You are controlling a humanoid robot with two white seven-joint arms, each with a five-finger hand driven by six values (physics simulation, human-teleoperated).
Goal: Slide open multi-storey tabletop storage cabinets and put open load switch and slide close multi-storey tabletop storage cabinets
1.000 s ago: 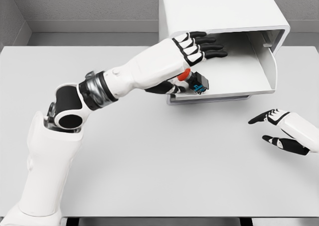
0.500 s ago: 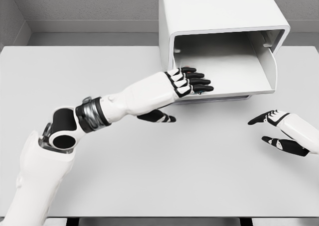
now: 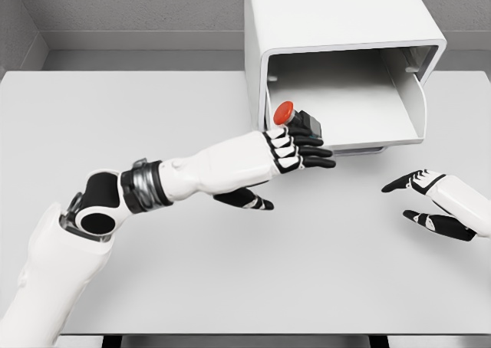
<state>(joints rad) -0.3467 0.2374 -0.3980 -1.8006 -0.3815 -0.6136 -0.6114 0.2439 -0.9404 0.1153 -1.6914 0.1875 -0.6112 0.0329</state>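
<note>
Red-capped load switch [image 3: 295, 119] inside open cabinet drawer [image 3: 360, 106], left hand [image 3: 295, 149] spread, empty.

Cabinet [image 3: 337, 18]: smooth white plastic look, slight sheen. Table [image 3: 230, 271]: matt light grey, smooth. Load switch [image 3: 295, 120]: glossy red button, dark plastic body. Left hand [image 3: 295, 150]: glossy white shells, matt black fingers.

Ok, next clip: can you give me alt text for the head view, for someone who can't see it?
A white robot's left hand, fingers extended, sits just in front of a load switch with a red button, lying at the front edge of an open drawer in a white tabletop cabinet. The right hand rests open at the right edge, above the grey table.
</note>
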